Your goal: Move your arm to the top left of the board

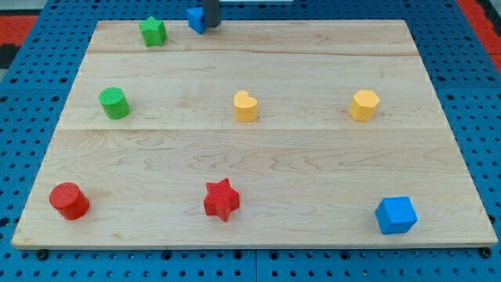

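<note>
Board (258, 157): pale wooden rectangle of joined planks, lying flat on the blue pegboard desk, filling most of it. Tip (211, 25): dark rod end, upright, at the board's top edge, left of centre, short of the top-left corner.

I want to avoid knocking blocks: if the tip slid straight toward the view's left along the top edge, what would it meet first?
Probably the blue block, touching my tip on its left. Beyond it is the green star, though depth is unclear.
</note>
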Available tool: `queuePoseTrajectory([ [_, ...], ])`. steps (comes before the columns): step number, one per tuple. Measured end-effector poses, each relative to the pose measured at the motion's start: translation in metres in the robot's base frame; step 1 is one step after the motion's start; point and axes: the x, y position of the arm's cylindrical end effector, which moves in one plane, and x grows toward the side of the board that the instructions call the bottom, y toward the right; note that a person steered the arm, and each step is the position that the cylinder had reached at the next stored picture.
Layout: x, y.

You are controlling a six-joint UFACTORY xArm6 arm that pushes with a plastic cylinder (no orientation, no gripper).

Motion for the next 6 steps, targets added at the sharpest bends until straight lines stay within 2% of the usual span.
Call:
queuePoseTrajectory([
  [1, 0.054, -0.004],
  [2, 0.128, 0.008],
  [3, 0.118, -0.129],
  [4, 0.081, -0.213],
  [5, -0.001, -0.201],
  [6, 0.000, -0.199],
])
